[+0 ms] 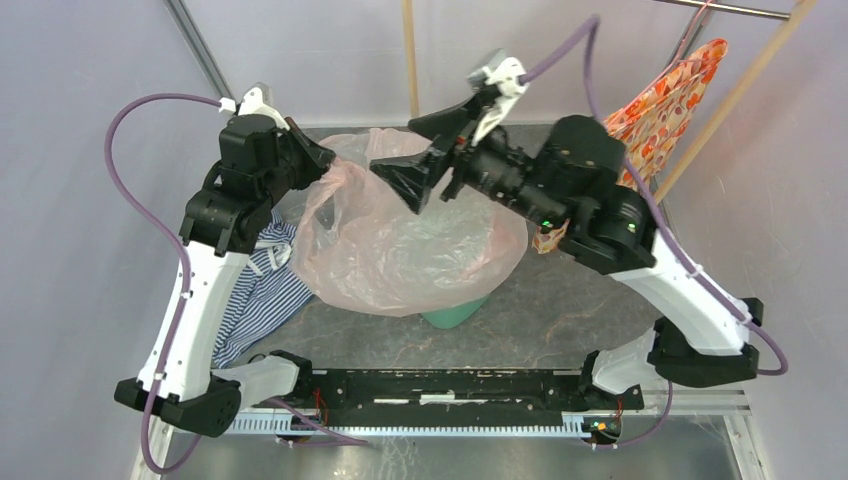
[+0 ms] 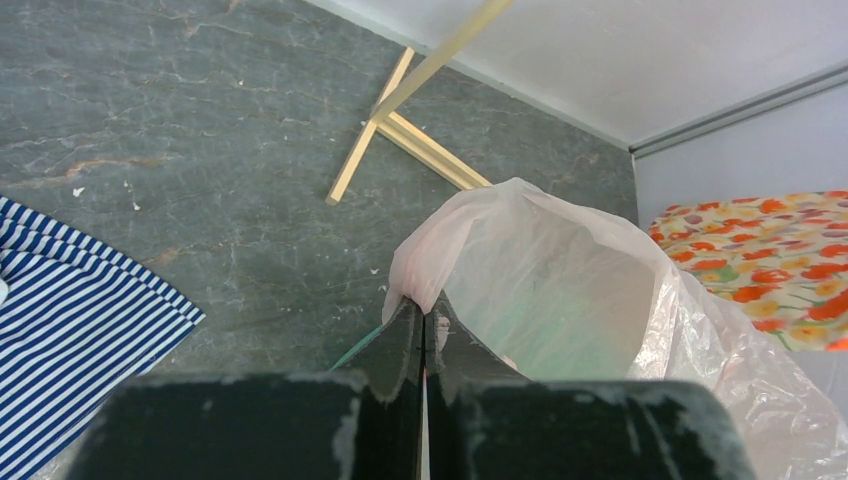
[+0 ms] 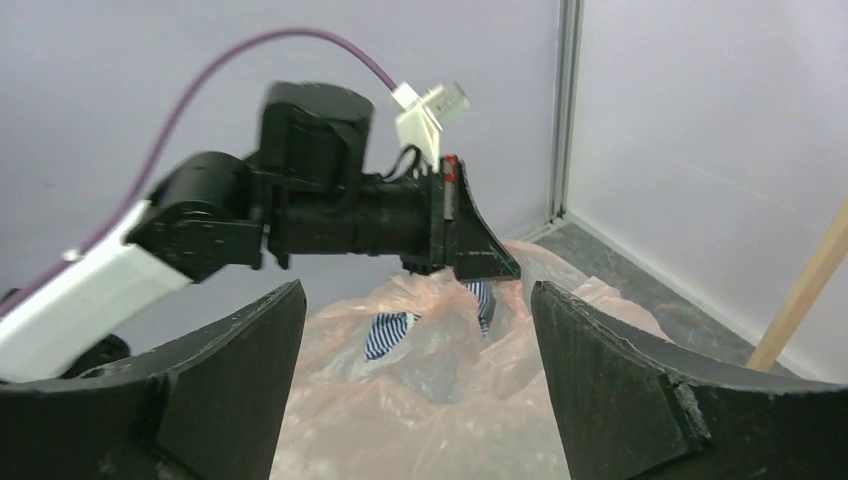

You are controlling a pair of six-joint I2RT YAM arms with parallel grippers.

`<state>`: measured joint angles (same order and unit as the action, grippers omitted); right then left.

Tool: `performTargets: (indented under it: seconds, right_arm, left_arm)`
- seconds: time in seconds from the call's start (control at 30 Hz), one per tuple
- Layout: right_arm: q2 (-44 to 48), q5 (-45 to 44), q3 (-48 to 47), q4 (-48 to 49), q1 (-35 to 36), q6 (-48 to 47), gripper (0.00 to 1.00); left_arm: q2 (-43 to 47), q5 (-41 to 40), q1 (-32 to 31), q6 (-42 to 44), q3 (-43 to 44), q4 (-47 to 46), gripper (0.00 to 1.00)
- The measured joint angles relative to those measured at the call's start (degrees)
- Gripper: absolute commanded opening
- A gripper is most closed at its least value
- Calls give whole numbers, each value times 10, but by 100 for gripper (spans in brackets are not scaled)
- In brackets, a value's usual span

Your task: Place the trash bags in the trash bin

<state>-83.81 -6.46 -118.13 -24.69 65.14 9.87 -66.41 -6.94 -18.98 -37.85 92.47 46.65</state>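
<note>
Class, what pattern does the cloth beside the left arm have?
The cloth has blue-and-white stripes, clearest in the left wrist view.

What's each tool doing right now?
Left tool: closed, pinching the trash bag rim.
Right tool: open, holding nothing.

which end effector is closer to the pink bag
Left. The left end effector is shut on the rim of the pink bag, while the right end effector hovers open above the bag's middle.
</note>
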Motion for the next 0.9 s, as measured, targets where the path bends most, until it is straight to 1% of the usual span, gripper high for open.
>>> performTargets:
  seconds: [0.13,0.27,0.4,0.5,0.6,0.7,0.77,0.9]
  right_arm:
    - [37,15,-2,-9,0,5,92]
    - [71,25,0,-42,0,2,92]
    - [119,42,32,-80,0,-12,90]
    - [142,50,53,-108,1,-24,88]
    - [148,47,69,-144,3,-35,83]
    - [148,6,100,-177,4,-37,80]
    - [148,-33,143,-195,5,-37,78]
    - [142,-118,216,-241,5,-32,67]
  left_arm:
    - [-20,0,7,0,0,0,2]
    - [-43,1,10,0,3,0,2]
    - [-64,10,10,0,7,0,2]
    - [-71,14,10,0,8,0,2]
    - [-72,16,10,0,10,1,2]
    - [-72,21,10,0,18,1,2]
    - [-72,26,10,0,24,1,2]
    - [-72,30,10,0,30,0,2]
